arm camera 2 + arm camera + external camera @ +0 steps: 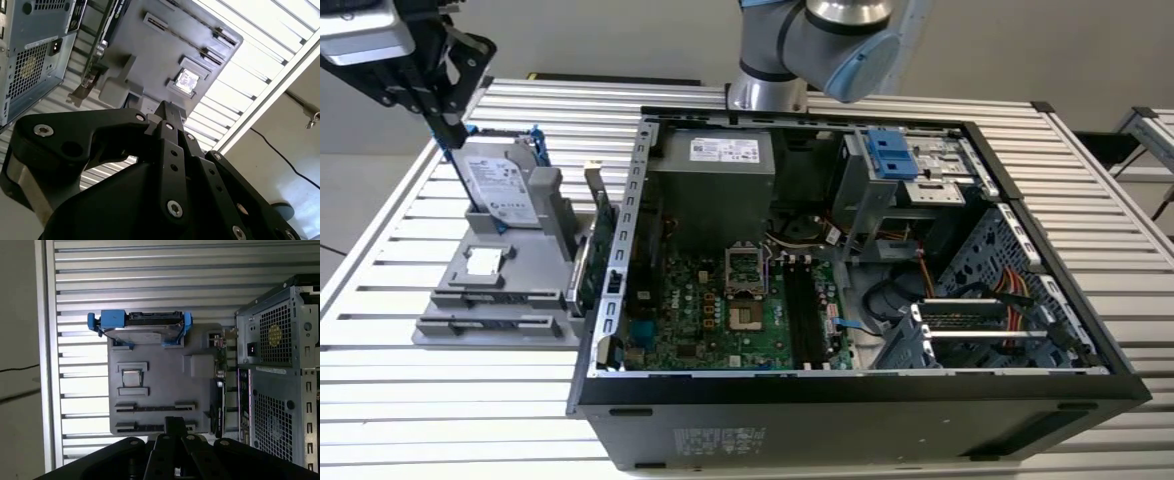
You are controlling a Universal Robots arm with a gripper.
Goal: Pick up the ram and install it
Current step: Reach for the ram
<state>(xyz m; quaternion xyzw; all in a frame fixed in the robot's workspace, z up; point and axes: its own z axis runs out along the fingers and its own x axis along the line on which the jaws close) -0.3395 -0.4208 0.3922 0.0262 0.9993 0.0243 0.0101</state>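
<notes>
In the upper left of the exterior view we see the black gripper (450, 125) hanging above a grey plastic holder (480, 325) on a ribbed metal table (454, 400). In both wrist views its jaws are drawn together with nothing between them. We judge this to be the approach step. The ram (150, 408) does not seem to be in either of the holder's two long slots, which look empty. A silver drive (500, 185) in a blue frame and a green card (594, 250) stand in the holder. At centre frame sits the open steel case (854, 400), its green board (707, 300) bearing long black slots (807, 310). Gripping so thin and rigid a stick would call for the jaws to part and descend squarely over its top edge.
</notes>
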